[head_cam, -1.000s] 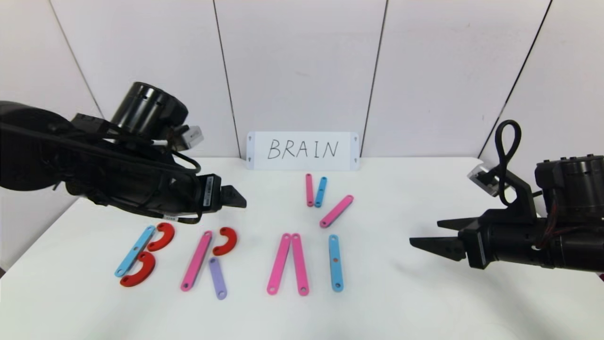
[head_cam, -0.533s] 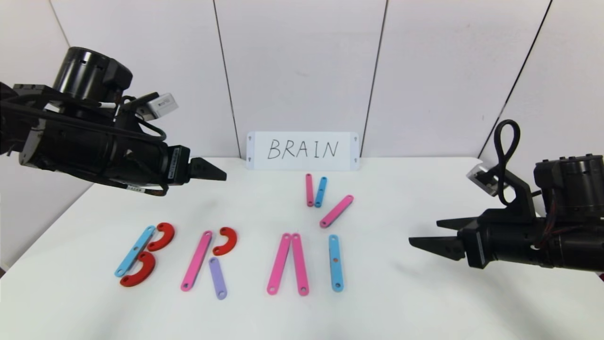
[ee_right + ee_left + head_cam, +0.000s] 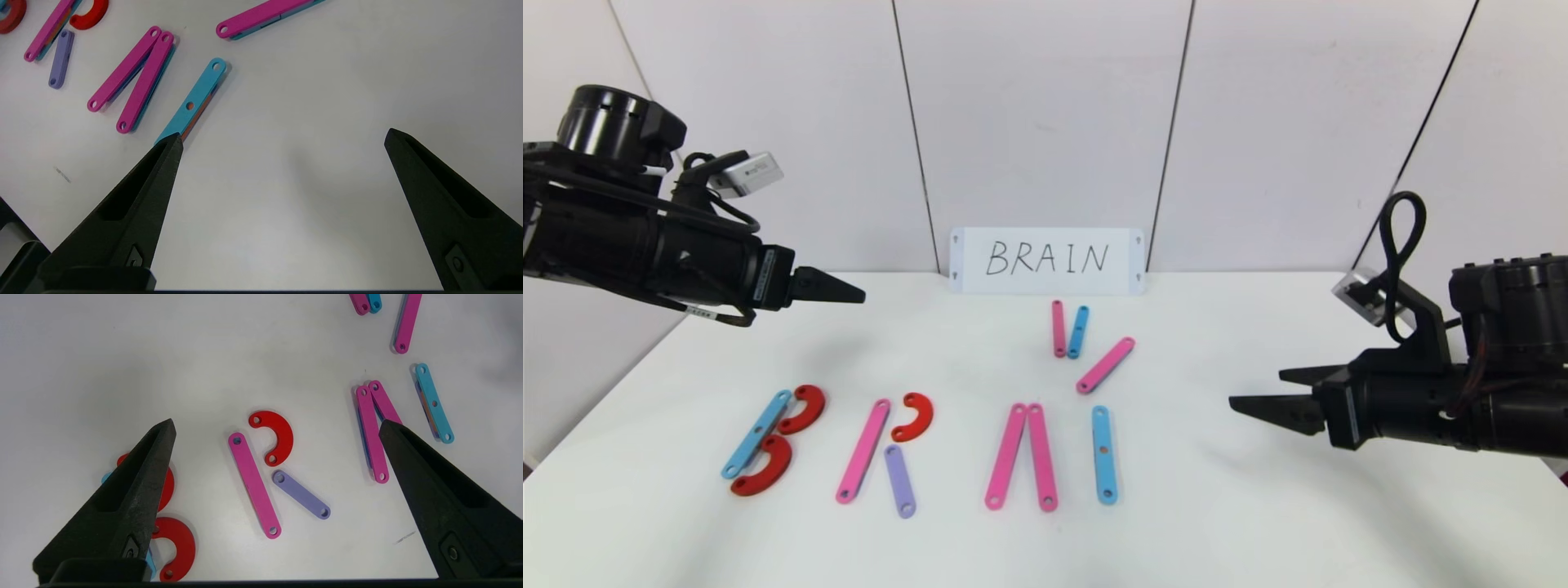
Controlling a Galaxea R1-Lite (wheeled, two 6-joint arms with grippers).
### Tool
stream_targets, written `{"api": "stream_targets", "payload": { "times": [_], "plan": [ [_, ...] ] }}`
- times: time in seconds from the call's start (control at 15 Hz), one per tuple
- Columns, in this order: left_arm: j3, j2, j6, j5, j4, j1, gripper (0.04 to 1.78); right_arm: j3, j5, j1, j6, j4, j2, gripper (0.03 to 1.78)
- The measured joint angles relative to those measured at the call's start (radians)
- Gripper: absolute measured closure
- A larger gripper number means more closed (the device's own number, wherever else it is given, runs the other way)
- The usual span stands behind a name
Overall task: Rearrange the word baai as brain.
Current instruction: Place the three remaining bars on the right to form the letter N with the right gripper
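The word lies flat on the white table point(image 3: 1258, 523) as B, R, A, I. The B is a blue bar point(image 3: 756, 434) with two red curves point(image 3: 800, 408). The R is a pink bar point(image 3: 863, 450), a red curve point(image 3: 913, 416) and a purple bar point(image 3: 899, 480); it also shows in the left wrist view point(image 3: 254, 485). The A is two pink bars point(image 3: 1021, 456). The I is a blue bar point(image 3: 1103, 454). My left gripper point(image 3: 854, 291) is open and empty, high above the table's far left. My right gripper point(image 3: 1258, 392) is open and empty, right of the I.
Three loose bars lie behind the word: a pink one point(image 3: 1058, 328) and a blue one point(image 3: 1078, 331) side by side, and a slanted pink one point(image 3: 1105, 365). A white card point(image 3: 1046, 260) with BRAIN handwritten stands against the back wall.
My left gripper has risen and drawn back to the left, away from above the R. The right gripper has barely moved. The letter pieces lie as before.
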Motion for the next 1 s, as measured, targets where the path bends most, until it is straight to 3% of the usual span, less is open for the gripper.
{"api": "stream_targets", "payload": {
  "times": [0.07, 0.47, 1.0],
  "plan": [
    [-0.004, -0.002, 0.0, 0.001, 0.002, 0.002, 0.08, -0.031, -0.023, 0.008, 0.015, 0.012, 0.001, 0.08],
    [-0.011, -0.027, 0.007, 0.0, -0.009, 0.004, 0.08, -0.287, -0.281, 0.162, 0.085, 0.141, 0.1, 0.08],
    [-0.011, -0.029, 0.009, 0.0, -0.01, 0.004, 0.08, -0.573, -0.656, 0.34, 0.299, 0.147, 0.431, 0.08]
  ]
}}
